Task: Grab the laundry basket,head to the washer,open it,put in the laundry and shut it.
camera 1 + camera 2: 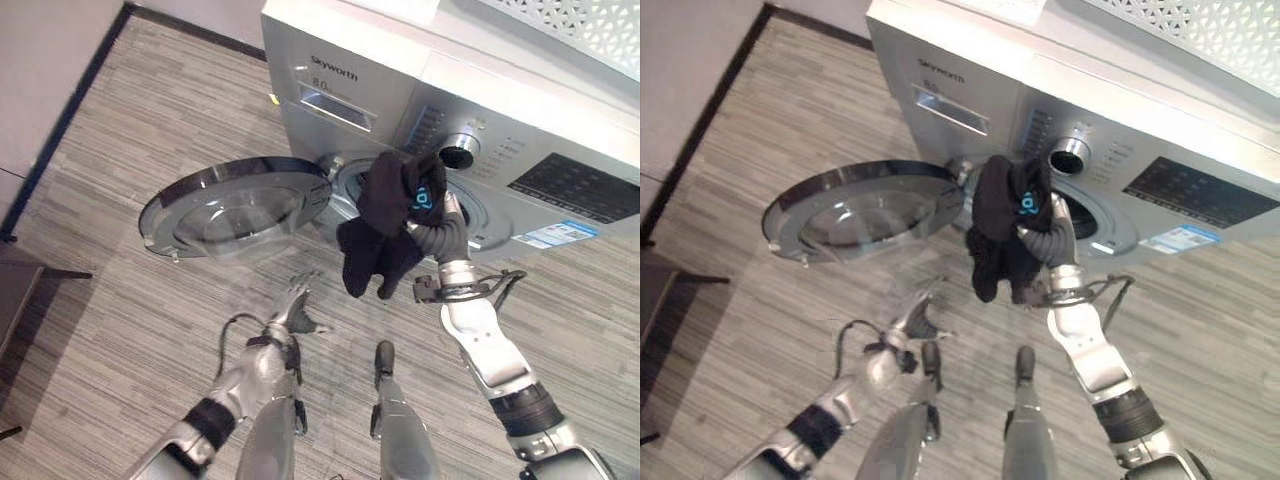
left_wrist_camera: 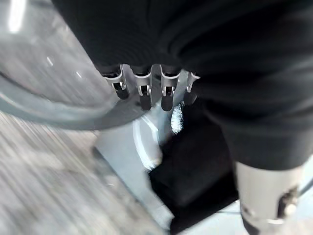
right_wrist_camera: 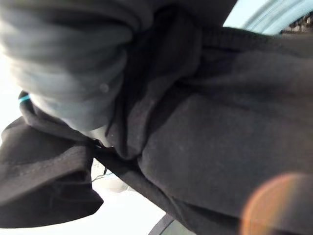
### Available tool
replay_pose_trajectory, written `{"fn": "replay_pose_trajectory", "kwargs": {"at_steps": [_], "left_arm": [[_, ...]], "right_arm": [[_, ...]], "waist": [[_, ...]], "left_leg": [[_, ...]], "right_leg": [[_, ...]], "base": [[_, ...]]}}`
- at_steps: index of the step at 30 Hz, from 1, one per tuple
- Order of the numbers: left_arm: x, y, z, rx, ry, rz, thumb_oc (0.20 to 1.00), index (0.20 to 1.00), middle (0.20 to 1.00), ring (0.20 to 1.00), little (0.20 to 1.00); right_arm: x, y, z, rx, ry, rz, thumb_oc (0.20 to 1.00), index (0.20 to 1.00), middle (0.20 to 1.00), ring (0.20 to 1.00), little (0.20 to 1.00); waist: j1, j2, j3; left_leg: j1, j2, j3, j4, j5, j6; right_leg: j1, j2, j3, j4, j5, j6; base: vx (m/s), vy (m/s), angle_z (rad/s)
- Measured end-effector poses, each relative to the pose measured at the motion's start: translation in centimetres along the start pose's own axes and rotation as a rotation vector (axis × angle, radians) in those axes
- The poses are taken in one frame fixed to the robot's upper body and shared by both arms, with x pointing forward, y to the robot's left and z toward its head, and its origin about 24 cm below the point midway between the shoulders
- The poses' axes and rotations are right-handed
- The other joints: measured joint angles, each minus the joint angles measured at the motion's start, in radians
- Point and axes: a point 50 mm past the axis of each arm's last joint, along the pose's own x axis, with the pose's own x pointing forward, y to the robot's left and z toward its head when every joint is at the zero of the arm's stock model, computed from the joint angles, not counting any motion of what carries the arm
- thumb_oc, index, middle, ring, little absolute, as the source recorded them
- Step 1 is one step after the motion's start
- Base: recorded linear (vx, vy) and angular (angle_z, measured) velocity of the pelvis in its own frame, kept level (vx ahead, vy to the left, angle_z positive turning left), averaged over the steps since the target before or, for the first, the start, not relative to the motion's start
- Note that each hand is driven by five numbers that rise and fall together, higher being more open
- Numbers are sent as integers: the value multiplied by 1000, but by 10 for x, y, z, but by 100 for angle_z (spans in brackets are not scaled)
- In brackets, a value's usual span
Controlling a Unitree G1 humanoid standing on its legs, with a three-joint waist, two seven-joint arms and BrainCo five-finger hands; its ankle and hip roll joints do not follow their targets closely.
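A silver front-loading washer (image 1: 400,80) stands ahead with its round glass door (image 1: 235,205) swung open to the left. My right hand (image 1: 440,238) is raised at the drum opening (image 1: 478,212), its fingers curled round a black garment (image 1: 385,230) with a small blue mark. The cloth hangs in a bunch in front of the opening's left rim and fills the right wrist view as dark folds (image 3: 220,147). Lower down, my left hand (image 1: 295,308) hovers over the floor below the door, fingers (image 2: 143,90) straight and holding nothing.
A wall with a dark baseboard (image 1: 60,120) runs along the left. A dark piece of furniture (image 1: 20,290) juts in at the left edge. A white perforated panel (image 1: 590,25) lies behind the washer's top. Striped grey floor (image 1: 120,340) spreads in front.
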Motion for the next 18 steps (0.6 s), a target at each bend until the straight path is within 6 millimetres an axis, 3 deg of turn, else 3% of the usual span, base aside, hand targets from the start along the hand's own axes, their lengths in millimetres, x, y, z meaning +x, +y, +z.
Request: {"fn": "replay_pose_trajectory", "kwargs": {"at_steps": [2, 4, 7, 12, 18], "left_arm": [[25, -2, 32, -48, -44, 45, 1000, 1000, 1000, 1000, 1000], [42, -11, 41, -88, 30, 27, 1000, 1000, 1000, 1000, 1000], [43, -13, 44, -86, 29, 18, 1000, 1000, 1000, 1000, 1000], [44, 1, 37, -31, 15, 91, 1000, 1000, 1000, 1000, 1000], [45, -13, 58, -245, 42, 60, 1000, 1000, 1000, 1000, 1000]], "right_arm": [[1, 6, 3, 26, -8, -12, 200, 200, 200, 200, 200], [4, 22, 13, 79, -38, 22, 200, 200, 200, 200, 200], [5, 28, 20, 110, -58, 44, 200, 200, 200, 200, 200], [6, 34, 29, 142, -88, 63, 200, 200, 200, 200, 200], [5, 41, 29, 162, -82, 91, 200, 200, 200, 200, 200]], "waist": [[-25, -6, 2], [-59, -8, 2], [-65, -8, 2], [-61, -8, 2], [-59, -9, 1]], "left_leg": [[-10, 0, -1, 0, 0, 0], [-11, 3, 0, 0, 0, 0], [-8, 6, 8, 0, 0, 0], [-9, 10, 9, 0, 0, 0], [-13, 9, 9, 0, 0, 0]], "right_leg": [[-9, 0, -1, 0, 0, 0], [-10, 0, -1, 0, 1, -1], [-11, 2, 3, 0, 1, -2], [-13, 6, 5, 0, 4, -5], [-16, 5, 5, 0, 4, -5]], "base": [[0, 0, 0], [-5, -6, -2], [-9, -3, -5], [0, 0, 0], [0, 0, 0]]}}
